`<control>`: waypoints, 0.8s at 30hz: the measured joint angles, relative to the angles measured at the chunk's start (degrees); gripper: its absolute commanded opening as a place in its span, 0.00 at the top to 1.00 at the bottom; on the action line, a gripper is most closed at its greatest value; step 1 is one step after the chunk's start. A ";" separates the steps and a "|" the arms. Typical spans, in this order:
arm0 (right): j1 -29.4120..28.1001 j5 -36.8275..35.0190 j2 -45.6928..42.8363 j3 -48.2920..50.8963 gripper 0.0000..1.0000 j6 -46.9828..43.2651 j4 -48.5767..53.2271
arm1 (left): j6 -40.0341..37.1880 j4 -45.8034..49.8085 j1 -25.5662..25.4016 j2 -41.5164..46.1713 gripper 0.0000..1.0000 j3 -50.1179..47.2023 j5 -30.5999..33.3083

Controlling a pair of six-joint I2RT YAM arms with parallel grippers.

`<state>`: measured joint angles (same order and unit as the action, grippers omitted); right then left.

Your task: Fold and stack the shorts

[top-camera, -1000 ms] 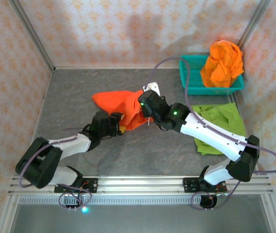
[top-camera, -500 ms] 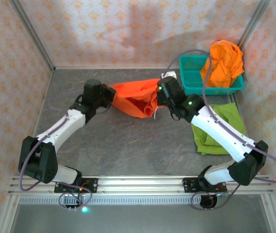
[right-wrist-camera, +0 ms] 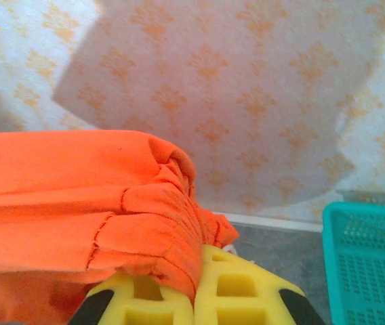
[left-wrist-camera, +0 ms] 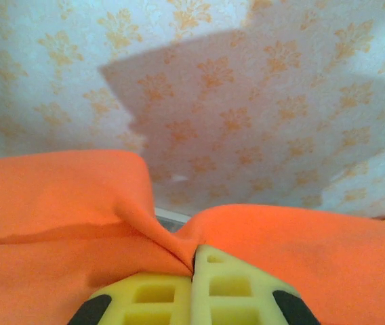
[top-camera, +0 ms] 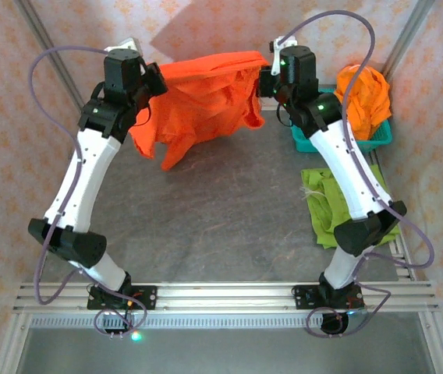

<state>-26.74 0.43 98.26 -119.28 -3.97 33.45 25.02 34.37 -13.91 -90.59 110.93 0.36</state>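
Up they go! I lift the orange shorts (top-camera: pixel 202 97) off the table (top-camera: pixel 206 234), now stretched wide by the far wall. My left pincer (left-wrist-camera: pixel 194 254) clamps one edge and my right pincer (right-wrist-camera: pixel 196 264) pinches the gathered waist. I judge they're ready to lay flat for folding.

We see bright orange shorts (top-camera: pixel 198 97) left of the teal basket (right-wrist-camera: pixel 369 271), lime green shorts (top-camera: pixel 319 210) in front of it, and pale walls (top-camera: pixel 206 27) with an orange flower pattern.

Floral-patterned walls (top-camera: pixel 206 31), grey tabletop (top-camera: pixel 214 210).
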 measured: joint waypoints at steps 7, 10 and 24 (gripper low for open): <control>-0.09 7.13 -16.61 32.79 1.00 -5.14 -9.18 | -4.02 -6.75 -9.79 23.28 0.92 -35.30 5.70; -0.02 10.21 -25.22 47.80 1.00 -6.91 -10.43 | -1.64 -9.53 -17.92 31.04 0.80 -51.06 10.21; -1.11 10.29 -39.10 71.10 1.00 -8.09 -6.84 | 27.76 1.44 -28.33 40.81 0.08 -72.17 22.14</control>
<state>-27.86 10.72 59.16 -48.18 -12.05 26.61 52.77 35.81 -42.24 -49.78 38.76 22.50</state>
